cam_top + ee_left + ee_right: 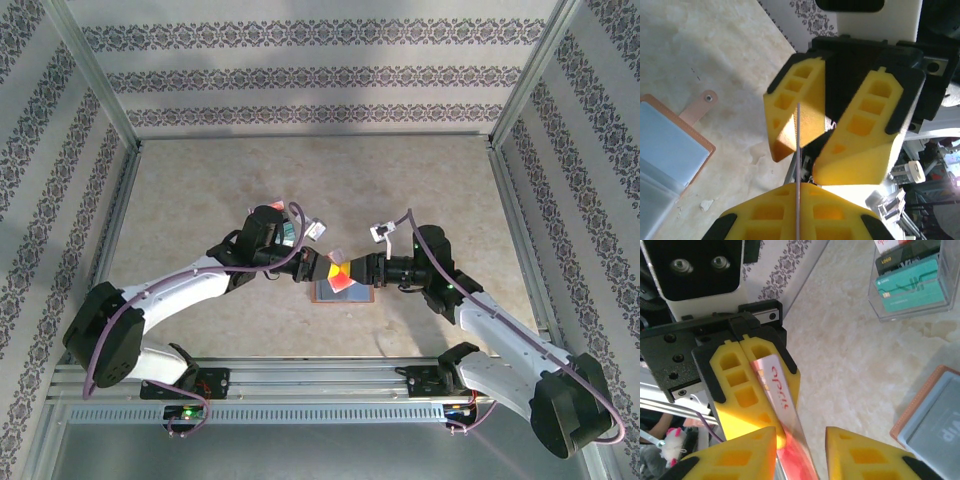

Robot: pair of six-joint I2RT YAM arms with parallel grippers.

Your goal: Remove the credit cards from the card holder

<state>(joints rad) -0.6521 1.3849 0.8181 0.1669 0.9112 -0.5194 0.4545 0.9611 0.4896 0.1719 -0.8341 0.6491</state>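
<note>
Red-and-white thin plastic credit card (782, 400) pinched edge-on in the left gripper (797, 205). Right gripper (800, 436) spread, one finger close against the card. Brown leather bifold card holder (345, 291) lies open below, mid near edge of the table (250, 180). Risk: that finger drags on withdrawal and the shallow grip slips.

Bright, soft shadows, wrist backgrounds seemingly blurred

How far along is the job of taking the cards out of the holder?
Done, it seems: several cards, teal and dark among them, stand in the clear box. In hand: a red and white card is pinched in the left end effector, with the right end effector open around it. Left: the card holder lies open, and a sleeve seems to hold a card marked VIP.
</note>
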